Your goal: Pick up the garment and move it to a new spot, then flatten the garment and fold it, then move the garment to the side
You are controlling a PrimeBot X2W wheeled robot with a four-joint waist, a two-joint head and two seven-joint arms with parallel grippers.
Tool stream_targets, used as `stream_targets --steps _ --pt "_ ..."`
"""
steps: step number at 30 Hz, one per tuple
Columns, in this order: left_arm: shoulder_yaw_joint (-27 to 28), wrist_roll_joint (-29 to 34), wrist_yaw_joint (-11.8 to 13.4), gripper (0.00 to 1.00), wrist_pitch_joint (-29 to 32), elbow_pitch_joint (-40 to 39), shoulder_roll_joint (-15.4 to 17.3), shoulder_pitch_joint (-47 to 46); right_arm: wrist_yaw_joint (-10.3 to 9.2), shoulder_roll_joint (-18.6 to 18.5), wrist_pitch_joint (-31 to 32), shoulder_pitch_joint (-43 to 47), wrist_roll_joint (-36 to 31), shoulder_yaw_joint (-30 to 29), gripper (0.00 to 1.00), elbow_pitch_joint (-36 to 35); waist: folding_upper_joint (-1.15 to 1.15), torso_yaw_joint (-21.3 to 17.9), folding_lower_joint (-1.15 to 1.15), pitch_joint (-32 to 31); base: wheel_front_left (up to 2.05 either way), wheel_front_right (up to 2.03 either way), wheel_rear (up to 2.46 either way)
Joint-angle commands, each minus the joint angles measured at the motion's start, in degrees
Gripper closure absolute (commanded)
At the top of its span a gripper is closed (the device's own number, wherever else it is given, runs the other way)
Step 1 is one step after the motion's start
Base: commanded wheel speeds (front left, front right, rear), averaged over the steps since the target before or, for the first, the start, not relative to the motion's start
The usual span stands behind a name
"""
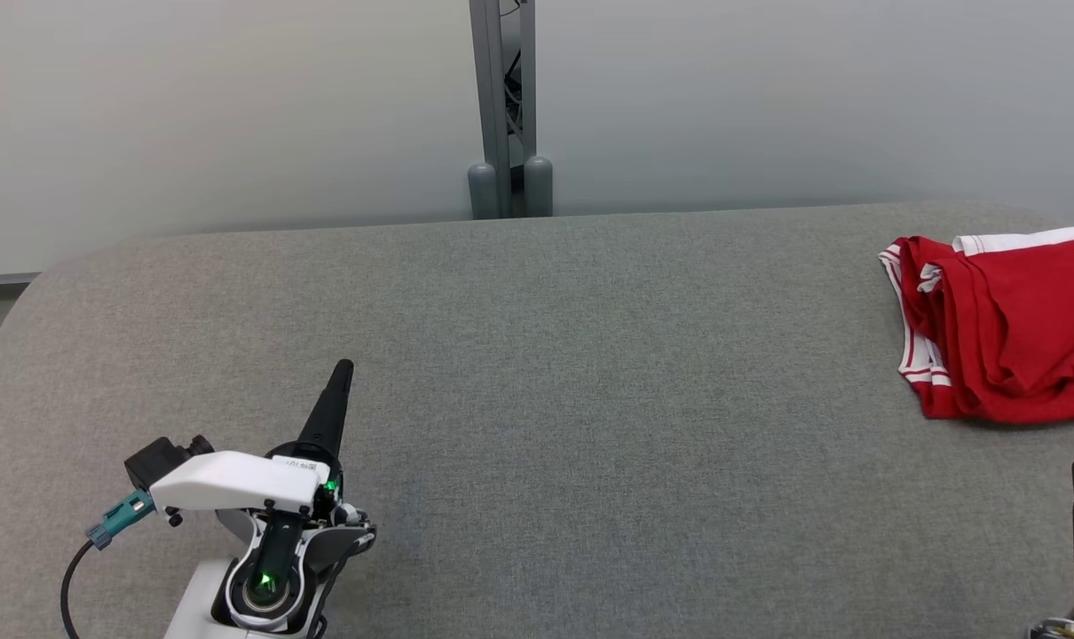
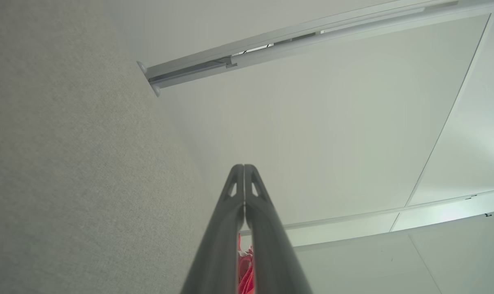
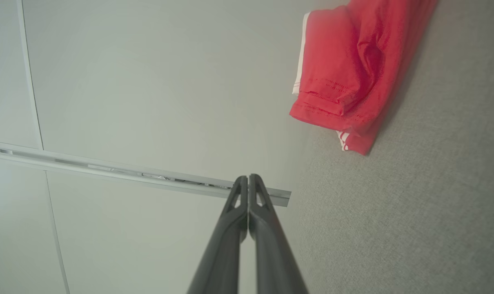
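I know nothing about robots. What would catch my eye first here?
The red garment with white trim, lying bunched at the right edge of the grey table, stands out at once. Next comes the dark pointed pair at the head view's lower left: the left jaws, shut and pointing up. The tip of the right jaws peeks in at its lower right corner.

A broad tabletop (image 1: 537,426) covered in grey woven fabric stretches across the room, its far corners rounded off. Behind it rises a plain, pale wall (image 1: 217,115) made of large smooth panels, thin seams (image 3: 30,81) running between them. A grey metal truss post (image 1: 501,98) stands against the wall at the middle, two rounded grey cylinders (image 1: 510,188) at its foot. The light is soft and even, with only a faint shadow behind the tabletop's far edge.
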Motion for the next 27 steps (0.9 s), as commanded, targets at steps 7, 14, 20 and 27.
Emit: stream_targets --steps 7,14,20,27 --pt "0.69 -3.57 -0.98 1.00 0.92 0.82 0.19 -2.05 0.00 -0.36 1.11 -0.96 3.54 -1.04 1.00 -0.14 0.00 0.04 0.00 0.15 0.00 0.00 0.00" --pt "1.04 -6.32 -1.69 1.00 1.51 1.52 0.20 -2.91 0.00 -0.30 1.87 -1.28 6.48 -1.71 1.00 -0.07 0.00 0.09 0.00 0.30 0.00 0.00 0.00" --pt "1.30 -8.65 -2.27 1.00 2.09 2.09 0.21 -3.79 0.01 -0.23 2.55 -1.44 8.81 -2.33 1.00 -0.02 0.00 0.12 0.00 0.42 0.00 0.00 0.00" --pt "1.34 -9.15 -2.29 1.00 2.25 2.25 0.22 -3.69 0.00 -0.08 2.79 -1.41 9.18 -2.63 1.00 0.02 0.00 0.13 0.00 0.47 0.00 0.00 0.00"
